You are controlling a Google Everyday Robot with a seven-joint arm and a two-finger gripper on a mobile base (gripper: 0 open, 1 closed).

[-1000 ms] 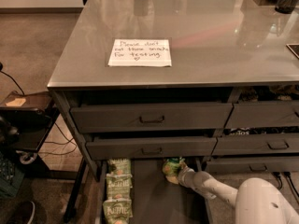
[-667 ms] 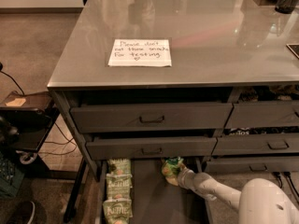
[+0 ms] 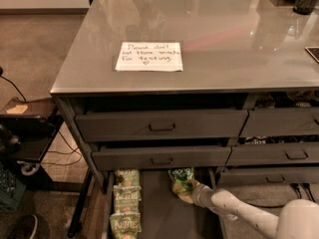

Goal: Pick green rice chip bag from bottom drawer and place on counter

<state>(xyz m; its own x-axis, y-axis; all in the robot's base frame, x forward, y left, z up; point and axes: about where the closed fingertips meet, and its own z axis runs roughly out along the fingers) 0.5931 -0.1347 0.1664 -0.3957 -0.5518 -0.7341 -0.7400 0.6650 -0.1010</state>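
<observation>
The green rice chip bag point(image 3: 181, 179) is bright green and is in the open bottom drawer point(image 3: 159, 218), near its back, just under the drawer above. My gripper point(image 3: 190, 192) reaches in from the lower right on a white arm and is right at the bag's lower right edge, gripping it. The counter point(image 3: 229, 39) is a glossy grey tabletop above the drawers, with a white handwritten note point(image 3: 149, 57) on its left part.
Three paler green bags point(image 3: 126, 203) lie in a column along the drawer's left side. Two shallower grey drawers point(image 3: 162, 126) stand partly open above the bottom drawer, more drawers to the right. A dark cart point(image 3: 25, 133) and cables stand at the left.
The view has not shifted. My gripper has closed on the green bag in the bottom drawer and is moving it up.
</observation>
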